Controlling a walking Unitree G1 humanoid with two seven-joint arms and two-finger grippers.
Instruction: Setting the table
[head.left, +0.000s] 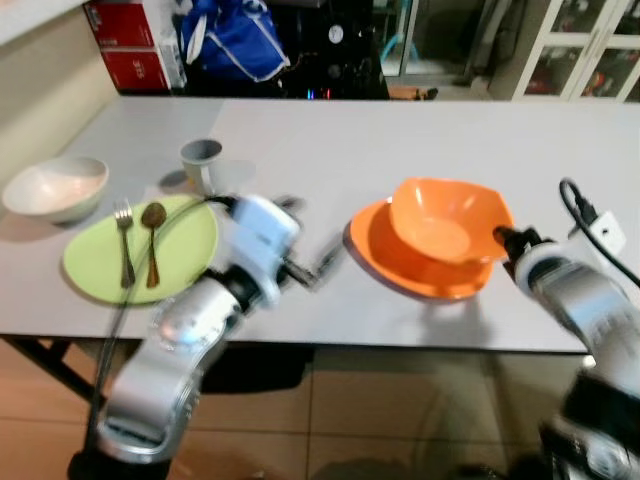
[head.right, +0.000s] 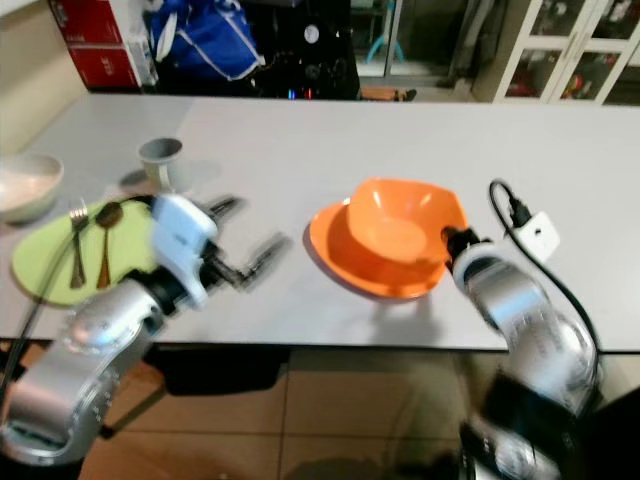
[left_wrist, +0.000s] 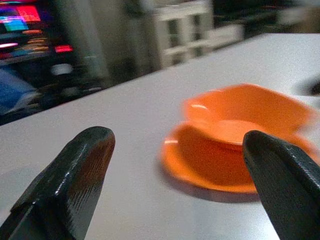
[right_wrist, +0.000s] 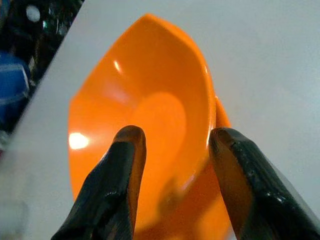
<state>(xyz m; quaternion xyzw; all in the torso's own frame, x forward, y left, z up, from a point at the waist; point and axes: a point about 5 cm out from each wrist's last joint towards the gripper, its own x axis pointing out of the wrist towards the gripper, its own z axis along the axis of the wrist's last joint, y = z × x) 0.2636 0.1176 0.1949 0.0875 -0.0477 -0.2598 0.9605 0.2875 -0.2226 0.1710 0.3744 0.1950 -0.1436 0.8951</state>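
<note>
Left eye view: our orange bowl (head.left: 445, 222) sits in the orange plate (head.left: 385, 250) on the grey table (head.left: 400, 140), with our right gripper (head.left: 503, 240) at its rim; a fork (head.left: 125, 240) and spoon (head.left: 153, 238) lie on the green plate (head.left: 185, 245). Left wrist view: our left gripper (left_wrist: 180, 175) hangs spread above the table. Right wrist view: our fingers (right_wrist: 120, 180) straddle the bowl's rim, one inside, one outside.

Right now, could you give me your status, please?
Right gripper straddling orange bowl rim, open. Left gripper open above table. Bowl on orange plate.
</note>
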